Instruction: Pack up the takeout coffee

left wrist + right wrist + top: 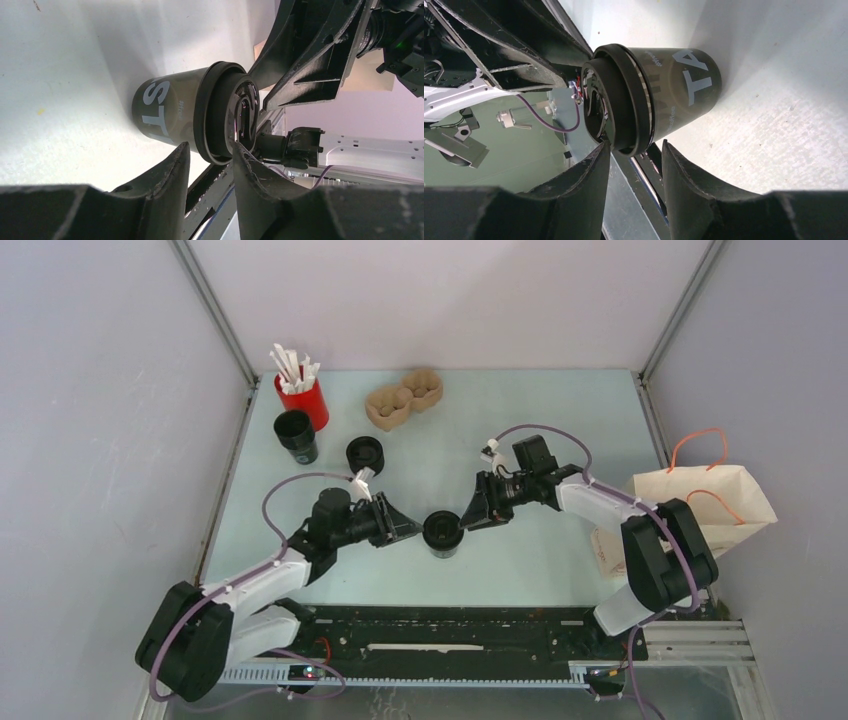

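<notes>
Finding: the coffee cup [441, 533] stood upright on the table [540, 420], about mid-width and nearer my bases than the far edge. Its lid [235, 120] was on. The paper bag [715, 502] lay well apart, at the far right.

My left gripper [210, 152] and right gripper [635, 150] met the cup from opposite sides at lid height. Each had its jaws partway apart, straddling the lid's rim. I could not tell whether either pair was bearing on the rim or merely standing around it.

Risks, in my judgement:
- Both holds sat on the lid rather than the body. If the lid was not fully seated, a lift could pull it off and leave the cup behind.
- Uneven squeeze from the two sides could tip the cup or skid it across the table.
- My fingers stood close together over the cup, so a small misjudged move could knock them into each other.
</notes>
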Motion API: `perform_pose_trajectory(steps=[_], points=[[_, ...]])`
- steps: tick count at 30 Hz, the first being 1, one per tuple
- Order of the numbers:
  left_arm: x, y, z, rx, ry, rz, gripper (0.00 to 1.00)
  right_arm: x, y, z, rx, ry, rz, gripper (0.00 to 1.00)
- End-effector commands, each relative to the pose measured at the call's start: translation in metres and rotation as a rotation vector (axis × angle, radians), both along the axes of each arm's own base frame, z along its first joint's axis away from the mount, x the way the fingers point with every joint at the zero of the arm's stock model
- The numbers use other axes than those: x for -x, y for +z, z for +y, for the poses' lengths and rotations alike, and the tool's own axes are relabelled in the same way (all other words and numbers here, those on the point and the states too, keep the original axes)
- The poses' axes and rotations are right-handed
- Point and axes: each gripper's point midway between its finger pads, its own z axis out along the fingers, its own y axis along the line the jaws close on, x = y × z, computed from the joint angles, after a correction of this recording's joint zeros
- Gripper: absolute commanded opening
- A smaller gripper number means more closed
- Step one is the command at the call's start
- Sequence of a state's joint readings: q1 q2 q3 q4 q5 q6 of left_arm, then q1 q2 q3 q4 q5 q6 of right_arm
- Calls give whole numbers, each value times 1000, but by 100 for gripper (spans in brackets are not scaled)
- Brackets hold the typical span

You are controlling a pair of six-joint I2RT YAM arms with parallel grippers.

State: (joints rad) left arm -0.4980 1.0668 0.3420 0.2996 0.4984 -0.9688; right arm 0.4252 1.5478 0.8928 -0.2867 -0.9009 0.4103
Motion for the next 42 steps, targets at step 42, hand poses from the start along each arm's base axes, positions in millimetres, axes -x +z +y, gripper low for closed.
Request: perform_pose_trajectory(steps=[42], points=[[-7,-34,6,-207,12,14,35,-14,-18,4,0,-44,33,38]])
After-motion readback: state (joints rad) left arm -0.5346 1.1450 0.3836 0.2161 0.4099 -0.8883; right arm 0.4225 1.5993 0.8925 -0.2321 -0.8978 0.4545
